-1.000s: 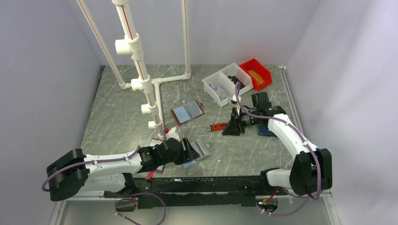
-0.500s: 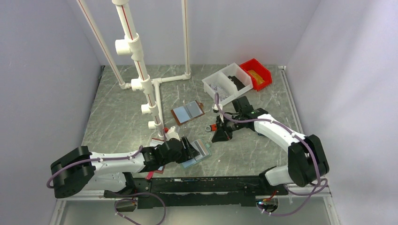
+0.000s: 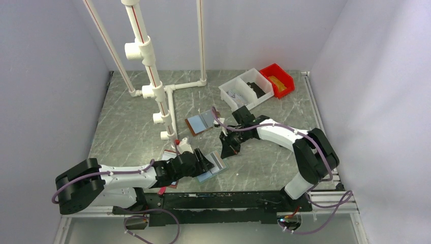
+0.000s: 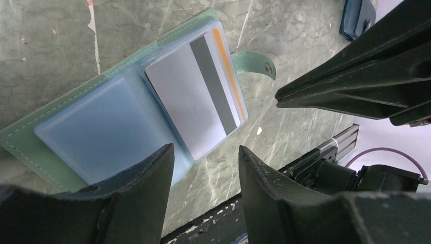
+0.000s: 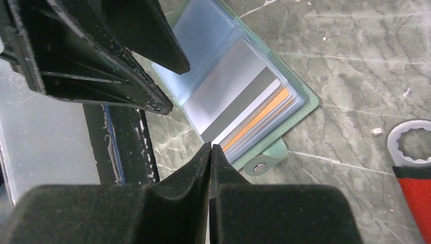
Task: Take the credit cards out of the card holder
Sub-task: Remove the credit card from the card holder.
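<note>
**Top view.** The card holder lies open and flat on the table, close to the arm bases. My left gripper sits low over the holder's left panel, jaws parted and holding nothing. My right gripper hangs just past the holder's far edge, tilted down toward it. A brown-edged folder lies well beyond the holder.

**Left wrist view.** The holder's blank panel lies directly under my parted left fingers. The credit cards are stacked in the other panel's sleeve. The top card is grey with a dark stripe, and an orange edge shows past it.

**Right wrist view.** My right fingers are pressed together with nothing between them. Their tips point at the cards' exposed ends, beside the holder's strap tab. I cannot tell whether they touch. A red wrench lies off the holder's strap side.

**Assessment.** I judge the cards to be light, stiff, thin and slick, and the sleeve soft and clinging. The holder looks light enough to slide unless it is pinned. The best place to take hold appears to be the staggered card ends on the strap side, with the blank panel held down.
</note>
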`<act>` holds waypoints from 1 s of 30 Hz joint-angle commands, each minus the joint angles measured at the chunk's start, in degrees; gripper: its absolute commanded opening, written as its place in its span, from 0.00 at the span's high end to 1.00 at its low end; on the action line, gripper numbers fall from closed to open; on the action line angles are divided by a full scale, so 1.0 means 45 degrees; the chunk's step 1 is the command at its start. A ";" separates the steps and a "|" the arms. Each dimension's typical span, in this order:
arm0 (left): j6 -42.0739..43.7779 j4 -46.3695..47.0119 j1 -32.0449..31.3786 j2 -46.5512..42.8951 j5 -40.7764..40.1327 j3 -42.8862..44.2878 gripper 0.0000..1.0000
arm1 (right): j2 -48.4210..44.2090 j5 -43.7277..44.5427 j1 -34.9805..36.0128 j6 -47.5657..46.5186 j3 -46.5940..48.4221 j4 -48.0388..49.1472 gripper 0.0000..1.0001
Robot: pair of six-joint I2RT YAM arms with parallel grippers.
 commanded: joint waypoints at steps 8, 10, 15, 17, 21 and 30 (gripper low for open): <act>-0.0284 0.0927 -0.0068 -0.0005 -0.0620 -0.0385 0.48 | 0.1238 0.0883 0.0875 0.0366 0.0905 0.0191 0.96; -0.0364 0.0967 -0.0067 0.0020 -0.0618 -0.0399 0.48 | 0.1406 0.0987 0.0910 0.0392 0.0961 0.0166 0.96; -0.0622 0.1252 -0.0069 0.0097 -0.0721 -0.0599 0.50 | 0.1631 0.1183 0.1017 0.0501 0.0945 0.0240 0.96; -0.0684 0.1515 -0.0068 0.0155 -0.0762 -0.0693 0.50 | 0.1742 0.1319 0.1031 0.0545 0.1009 0.0206 0.96; -0.0804 0.1638 -0.0067 0.0345 -0.0784 -0.0691 0.51 | 0.1965 0.1582 0.1043 0.0605 0.1160 0.0085 0.96; -0.1586 0.2862 -0.0019 0.0926 -0.1005 -0.1208 0.59 | 0.2630 0.1956 0.1306 0.0293 0.1741 -0.0690 0.96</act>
